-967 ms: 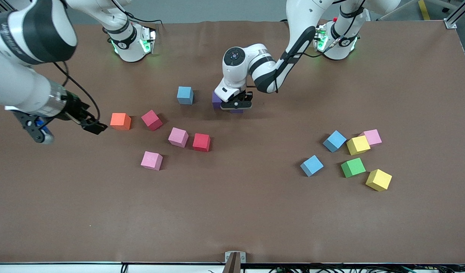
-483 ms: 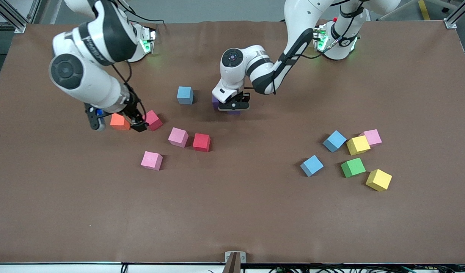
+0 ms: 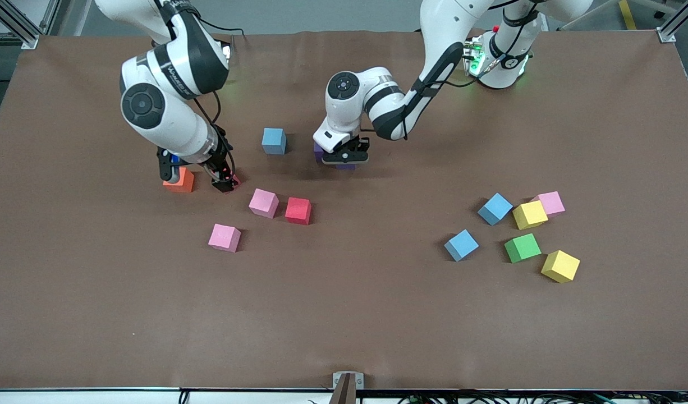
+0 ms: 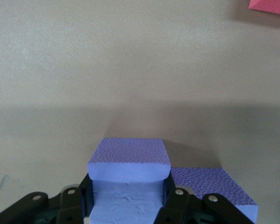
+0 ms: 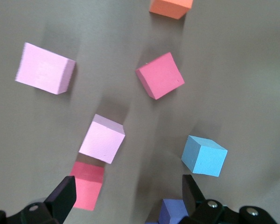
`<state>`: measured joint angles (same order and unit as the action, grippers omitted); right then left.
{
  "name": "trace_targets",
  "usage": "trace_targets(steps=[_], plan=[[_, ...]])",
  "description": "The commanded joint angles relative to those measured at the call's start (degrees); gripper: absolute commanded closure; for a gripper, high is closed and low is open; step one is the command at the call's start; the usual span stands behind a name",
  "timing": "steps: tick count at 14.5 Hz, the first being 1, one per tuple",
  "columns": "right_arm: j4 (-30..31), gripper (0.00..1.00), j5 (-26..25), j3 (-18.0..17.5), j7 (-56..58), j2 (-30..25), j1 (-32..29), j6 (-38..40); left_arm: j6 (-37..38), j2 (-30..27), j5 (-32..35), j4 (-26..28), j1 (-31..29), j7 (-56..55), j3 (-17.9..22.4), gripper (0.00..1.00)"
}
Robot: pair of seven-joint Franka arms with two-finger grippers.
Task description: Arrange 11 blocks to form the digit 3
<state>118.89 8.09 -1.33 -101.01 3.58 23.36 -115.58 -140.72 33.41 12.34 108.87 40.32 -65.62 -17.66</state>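
A: Where do we see the left pincer (image 3: 345,157)?
B: Upper centre, clamped on a purple block (image 4: 129,157) beside another purple block (image 4: 210,183).
A: The right pincer (image 3: 201,180)?
B: Wide apart, upper left, over the crimson cube (image 5: 159,75).

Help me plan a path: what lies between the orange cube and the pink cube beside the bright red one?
The crimson cube lies there, plain in the right wrist view.

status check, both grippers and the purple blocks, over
Left gripper shut on purple cube, second purple cube beside it. Right gripper open over crimson cube, holding nothing. Digit 3 not yet formed; nothing blocking.
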Motion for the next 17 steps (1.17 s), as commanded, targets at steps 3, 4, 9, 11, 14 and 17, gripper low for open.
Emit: trace_targets(steps=[3, 4, 9, 11, 14, 17], plan=[[7.40, 0.00, 1.05, 0.54, -5.07, -4.37, 3.70, -4.03, 2.02, 1.75, -0.29, -1.37, 0.46, -1.44, 0.08, 0.56], [8.45, 0.00, 1.05, 0.54, -6.38, -4.46, 4.67, -4.91, 2.38, 1.66, -1.26, -1.38, 0.55, -1.53, 0.08, 0.56], [12.41, 0.00, 1.05, 0.54, -13.41, -4.19, 8.19, -11.75, 2.47, 1.57, -1.62, -1.38, 0.55, -1.53, -0.01, 0.56], [14.34, 0.00, 1.05, 0.54, -16.05, -4.02, 10.64, -15.44, 3.52, 1.49, -1.62, -1.38, 0.55, -1.45, -0.62, 0.56], [17.07, 0.00, 1.05, 0.54, -17.38, -3.84, 13.99, -19.41, 4.05, 1.14, -1.62, -1.20, 0.46, -1.44, -0.80, 0.56], [17.17, 0.00, 1.05, 0.54, -19.84, -3.14, 16.45, -20.82, 4.05, 0.52, -1.62, -1.20, 0.20, -1.27, -0.80, 0.29]])
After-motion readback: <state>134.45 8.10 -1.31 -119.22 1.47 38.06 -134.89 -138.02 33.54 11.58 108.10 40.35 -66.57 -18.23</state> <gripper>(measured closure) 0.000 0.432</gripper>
